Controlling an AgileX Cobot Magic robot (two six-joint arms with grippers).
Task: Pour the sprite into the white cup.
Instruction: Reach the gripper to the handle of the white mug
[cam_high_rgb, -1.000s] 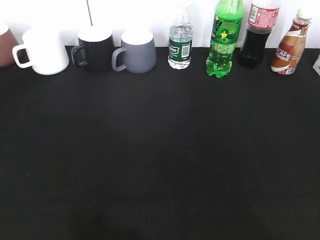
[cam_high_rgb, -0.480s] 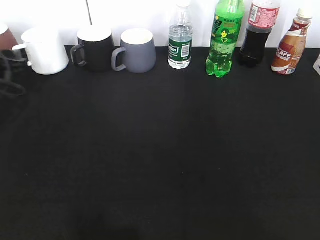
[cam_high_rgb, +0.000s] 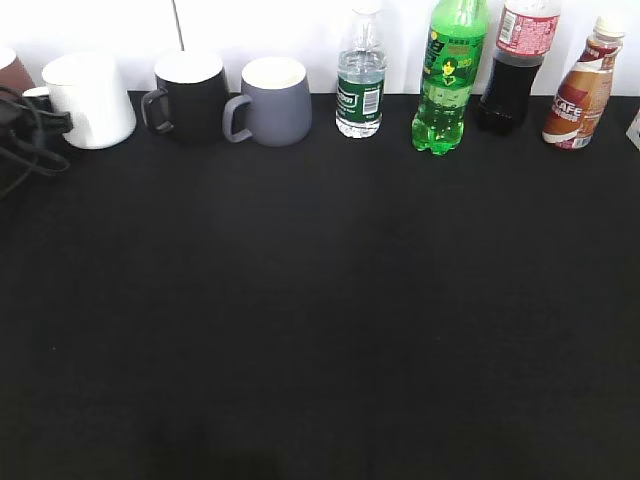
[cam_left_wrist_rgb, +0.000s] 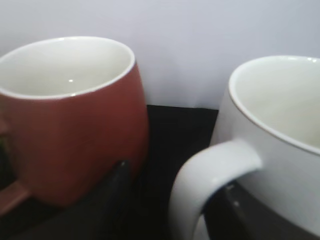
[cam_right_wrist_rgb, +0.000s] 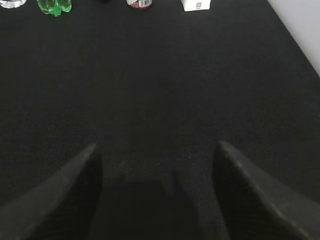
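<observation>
The left gripper (cam_high_rgb: 40, 122) sits at the white cup's (cam_high_rgb: 92, 100) handle, fingers (cam_left_wrist_rgb: 117, 175) apart around it, not visibly clamped. The sprite (cam_high_rgb: 447, 85) stands right of centre. The right gripper (cam_right_wrist_rgb: 157, 165) hangs open, empty.

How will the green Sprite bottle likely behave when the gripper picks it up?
The sprite is tall and narrow on a small lobed base, so a push high up would probably tip it. Its smooth plastic may be slippery and flex under the squeeze. The visible liquid probably keeps its weight low.
</observation>
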